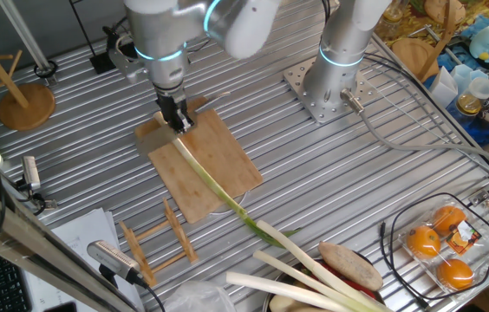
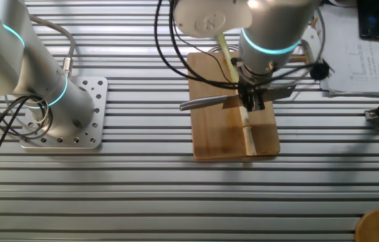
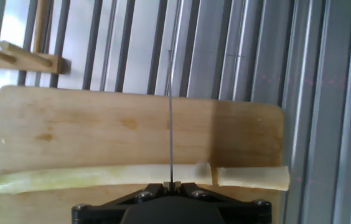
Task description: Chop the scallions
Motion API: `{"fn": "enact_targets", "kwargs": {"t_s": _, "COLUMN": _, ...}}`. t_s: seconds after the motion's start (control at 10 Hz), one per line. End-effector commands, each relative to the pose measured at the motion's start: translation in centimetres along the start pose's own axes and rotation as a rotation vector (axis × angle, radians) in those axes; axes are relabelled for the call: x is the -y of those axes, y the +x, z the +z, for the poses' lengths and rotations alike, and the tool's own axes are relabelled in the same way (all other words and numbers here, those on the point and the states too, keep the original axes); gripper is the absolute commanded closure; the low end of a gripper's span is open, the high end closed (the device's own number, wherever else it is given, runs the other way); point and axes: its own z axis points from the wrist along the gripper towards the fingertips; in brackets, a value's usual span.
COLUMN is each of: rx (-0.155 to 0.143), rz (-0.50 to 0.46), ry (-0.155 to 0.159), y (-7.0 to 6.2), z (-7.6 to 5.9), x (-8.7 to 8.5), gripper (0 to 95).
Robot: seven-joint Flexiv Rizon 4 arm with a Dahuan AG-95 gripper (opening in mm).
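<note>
Scallion, one long thin pale-to-green stalk [image 1: 218,189], lies lengthwise across the light wooden rectangular cutting board [image 1: 218,165] on the ribbed metal desk [image 1: 331,173], leaf end trailing off the board toward the thicker cream leek-like stalks [image 1: 296,282]. Tool [image 2: 252,101] clenched on a thin-bladed knife [image 3: 170,93], blade edge-on in the hand view, held above the stalk near its pale end. A short pale cut piece [image 3: 250,177] lies just beside the main stalk, narrow gap between them. Small wooden rack [image 1: 153,243] sits near the board.
</note>
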Motion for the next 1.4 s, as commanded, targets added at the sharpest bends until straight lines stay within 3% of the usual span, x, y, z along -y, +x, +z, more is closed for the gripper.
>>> {"fn": "enact_targets", "kwargs": {"t_s": 0.1, "rx": -0.013, "rz": -0.015, "ry": -0.051, "y": -0.5, "z": 0.6, "x": -0.6, "gripper": 95.0}}
{"fn": "enact_targets", "kwargs": {"t_s": 0.7, "rx": -0.031, "rz": 0.021, "ry": -0.030, "y": -1.0, "z": 1.1, "x": -1.9, "gripper": 95.0}}
{"fn": "enact_targets", "kwargs": {"t_s": 1.0, "rx": -0.040, "rz": 0.041, "ry": 0.006, "y": -1.4, "z": 1.7, "x": -2.9, "gripper": 95.0}}
{"fn": "enact_targets", "kwargs": {"t_s": 1.4, "rx": -0.051, "rz": 0.040, "ry": 0.017, "y": -0.6, "z": 2.2, "x": -2.8, "gripper": 95.0}}
